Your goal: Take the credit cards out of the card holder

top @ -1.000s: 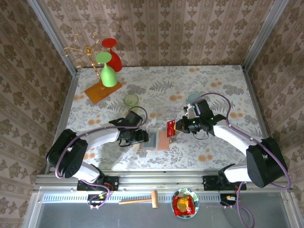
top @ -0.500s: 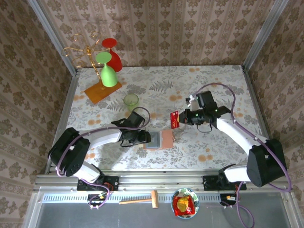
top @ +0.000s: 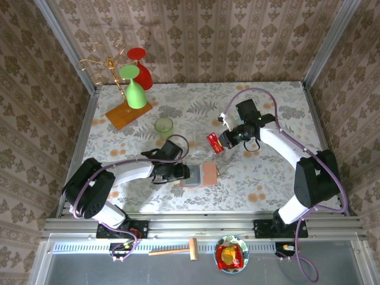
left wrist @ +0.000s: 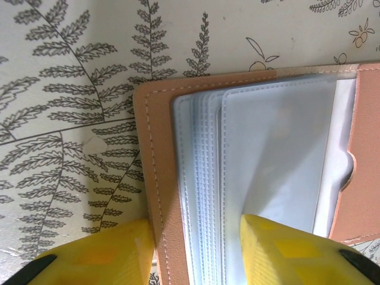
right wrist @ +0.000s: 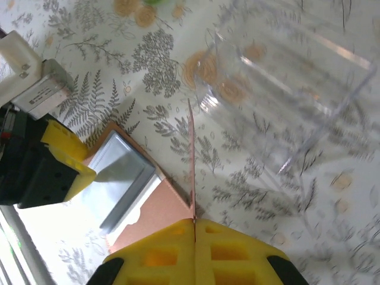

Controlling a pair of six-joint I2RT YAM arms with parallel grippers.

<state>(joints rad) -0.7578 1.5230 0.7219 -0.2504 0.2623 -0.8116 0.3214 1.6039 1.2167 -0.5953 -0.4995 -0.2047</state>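
A hammer and a small bowl are seen on the rail in front of the counter. Near the front middle of the counter, the card holder is laid open and flat, with its long axis running left to right in the top view. Its cover is made of tan-orange stitched leather. The left half is taken up by a stack of frosted, grey-blue plastic sleeves, and the right half by a tan pocket with a curved notch.

The left fingers are held spread apart. One is set just outside the cover's left edge and the other over the sleeves; whether they press down cannot be told.

Further back and to the right, one red credit card is clamped between the closed right fingers. It is held on edge above the counter. Its long axis is slanted from far left to near right, and the pale marks on its face are too small to be read. In the right wrist view the card is seen edge-on, just beside a clear plastic box.

Behind these a green cup is stood. At the far left corner a gold rack on an orange base is hung with a green glass and a red glass.
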